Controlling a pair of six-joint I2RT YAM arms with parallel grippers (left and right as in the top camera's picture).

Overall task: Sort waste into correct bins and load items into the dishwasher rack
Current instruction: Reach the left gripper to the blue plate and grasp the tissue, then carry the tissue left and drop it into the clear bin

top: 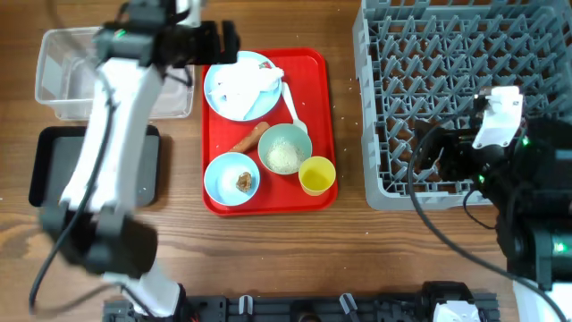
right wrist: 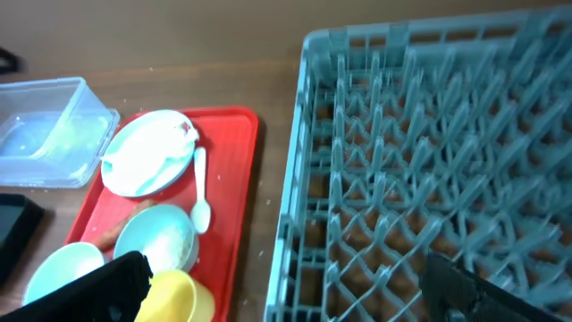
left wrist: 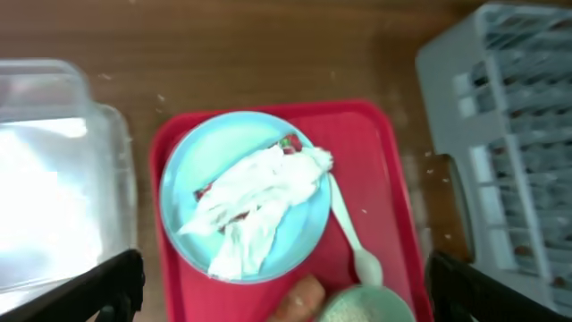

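A light blue plate [top: 223, 94] on the red tray holds crumpled white tissue [top: 248, 80]; a bit of red wrapper [left wrist: 288, 142] peeks from under it. A white spoon [top: 293, 107], an orange sausage stick [top: 250, 137], a pale green bowl [top: 285, 149] of rice, a light blue bowl [top: 223, 174] with a brown lump [top: 243, 181] and a yellow cup [top: 316, 175] also sit there. My left gripper [top: 214, 42] is open and empty above the tray's far edge. My right gripper [top: 429, 161] is open and empty over the grey rack [top: 465, 80].
The clear tub [top: 67, 76] stands at the far left, the black tray [top: 54, 165] in front of it, partly hidden by my left arm. The red tray [top: 317, 89] lies between the bins and the rack.
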